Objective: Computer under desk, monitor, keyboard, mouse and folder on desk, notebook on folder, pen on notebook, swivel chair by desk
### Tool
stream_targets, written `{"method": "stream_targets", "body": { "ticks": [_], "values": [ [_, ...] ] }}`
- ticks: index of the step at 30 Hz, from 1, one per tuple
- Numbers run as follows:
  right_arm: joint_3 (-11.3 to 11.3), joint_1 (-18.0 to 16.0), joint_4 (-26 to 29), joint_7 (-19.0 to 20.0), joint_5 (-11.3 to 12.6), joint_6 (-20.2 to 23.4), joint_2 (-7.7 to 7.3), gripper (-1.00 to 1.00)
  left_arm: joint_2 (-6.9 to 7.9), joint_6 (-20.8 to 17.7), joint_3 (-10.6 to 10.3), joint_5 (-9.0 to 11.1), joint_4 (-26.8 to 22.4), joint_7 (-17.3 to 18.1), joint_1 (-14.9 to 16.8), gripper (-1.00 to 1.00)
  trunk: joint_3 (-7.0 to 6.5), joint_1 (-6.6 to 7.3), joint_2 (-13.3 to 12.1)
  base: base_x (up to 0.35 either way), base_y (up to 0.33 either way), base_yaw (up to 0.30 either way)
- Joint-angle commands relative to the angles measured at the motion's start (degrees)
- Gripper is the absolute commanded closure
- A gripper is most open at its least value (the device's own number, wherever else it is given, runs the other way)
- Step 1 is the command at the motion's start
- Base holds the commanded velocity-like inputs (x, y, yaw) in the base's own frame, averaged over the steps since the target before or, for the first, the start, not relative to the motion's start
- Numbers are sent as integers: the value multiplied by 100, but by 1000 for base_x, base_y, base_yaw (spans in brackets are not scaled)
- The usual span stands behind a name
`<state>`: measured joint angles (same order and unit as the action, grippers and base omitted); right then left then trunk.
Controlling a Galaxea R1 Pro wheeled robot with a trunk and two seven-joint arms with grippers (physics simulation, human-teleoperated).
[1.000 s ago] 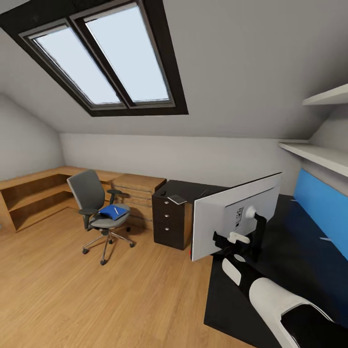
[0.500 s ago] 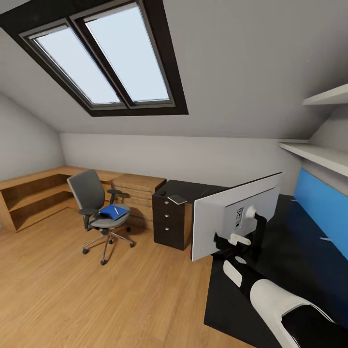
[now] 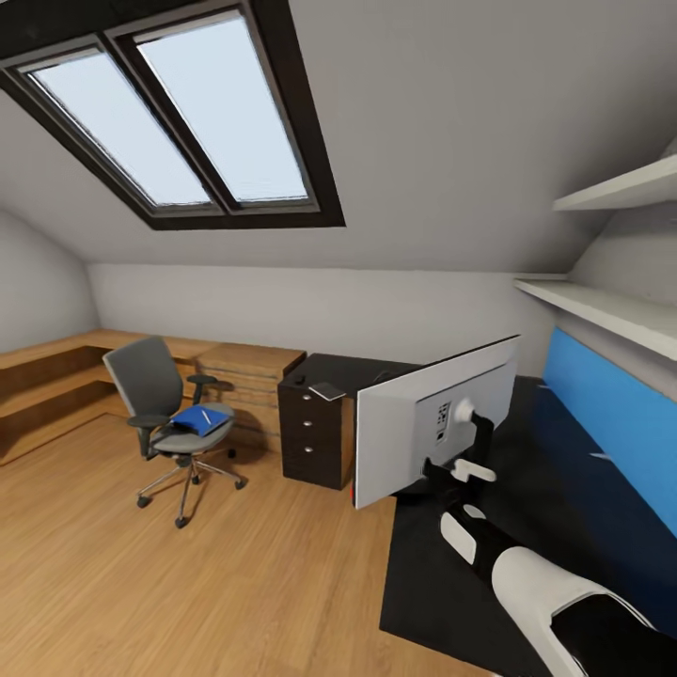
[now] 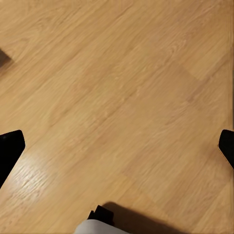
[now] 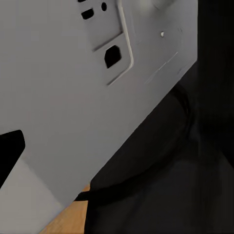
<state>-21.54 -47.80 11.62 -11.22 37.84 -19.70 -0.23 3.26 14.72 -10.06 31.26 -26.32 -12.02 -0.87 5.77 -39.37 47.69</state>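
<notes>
My right gripper (image 3: 461, 467) is open behind the white-backed monitor (image 3: 414, 432), which stands on the black desk. Up close, the monitor's back (image 5: 73, 87) with its ports shows beside one dark finger (image 5: 9, 146). The grey swivel chair (image 3: 150, 385) stands at the left on the wood floor, with a blue folder or notebook (image 3: 193, 420) and a pen (image 3: 204, 415) on its seat. The dark desk (image 3: 353, 369) with drawers stands behind the monitor, a flat grey item (image 3: 326, 389) at its edge. My left gripper (image 4: 117, 146) is open over bare floor.
A black desk stands at the right, beside a blue panel (image 3: 611, 423) and white wall shelves (image 3: 611, 310). Low wooden shelving (image 3: 47, 376) and wooden drawers (image 3: 244, 371) line the far wall. A skylight (image 3: 179, 122) is overhead.
The whole picture has slid left and slightly down, so the camera has moved. The monitor stays on the desk; the chair and desk stand as before.
</notes>
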Motion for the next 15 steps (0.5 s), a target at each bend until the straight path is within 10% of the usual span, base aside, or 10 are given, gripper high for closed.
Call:
{"method": "stream_targets", "body": {
  "ticks": [1,15],
  "values": [
    [-54,-4,-9,-31,28,-13,-15,-100,7,42,-49,40,-13,-41,-1,-100,6,-1,6,0,0,-116],
    [-104,-1,-184,-21,-983,-120,-105,-100,48,152,-48,44,-13,3,-1,-100,1,-1,6,0,0,-21]
  ]
}}
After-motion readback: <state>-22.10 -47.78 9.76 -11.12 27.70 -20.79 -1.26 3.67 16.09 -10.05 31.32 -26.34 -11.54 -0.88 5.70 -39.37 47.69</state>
